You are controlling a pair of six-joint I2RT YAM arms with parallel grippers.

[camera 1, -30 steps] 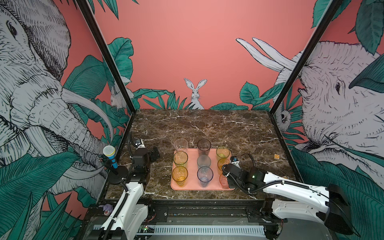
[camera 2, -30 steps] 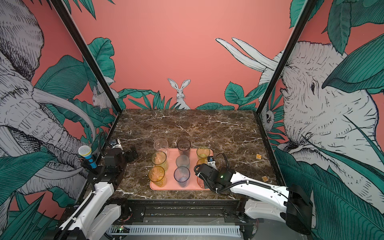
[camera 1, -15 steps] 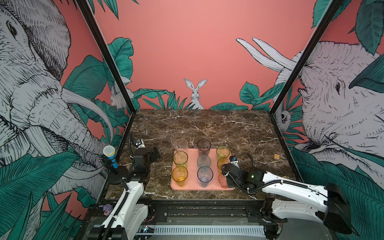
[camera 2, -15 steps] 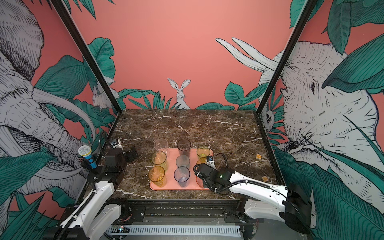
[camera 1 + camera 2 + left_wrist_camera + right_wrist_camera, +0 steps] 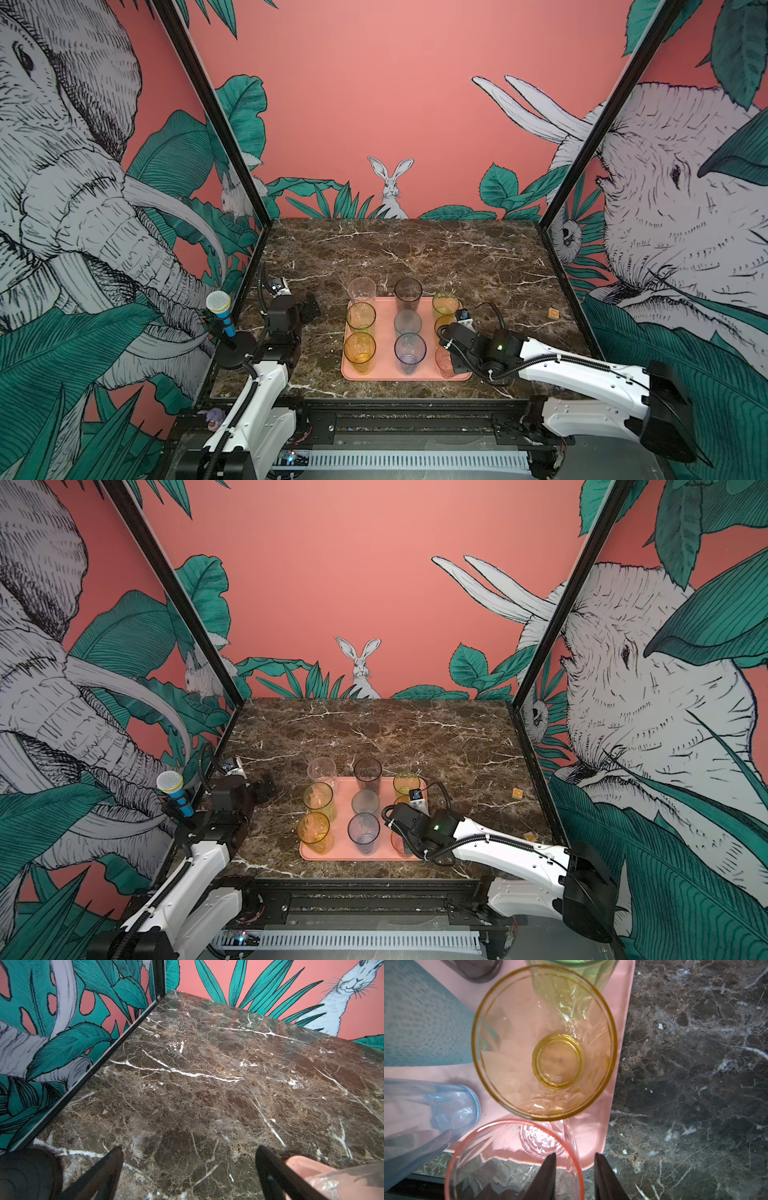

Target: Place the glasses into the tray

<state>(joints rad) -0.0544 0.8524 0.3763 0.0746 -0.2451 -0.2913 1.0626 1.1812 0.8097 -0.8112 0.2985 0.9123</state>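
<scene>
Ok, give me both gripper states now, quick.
Left gripper: open, holding nothing.
Right gripper: open, straddling the rim of the pink glass, not clamping it.

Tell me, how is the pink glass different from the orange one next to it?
The pink glass sits in the tray's near corner; the orange glass stands farther back. The right pincer straddles the pink glass's rim, not the orange glass's. Both are upright and empty.
</scene>
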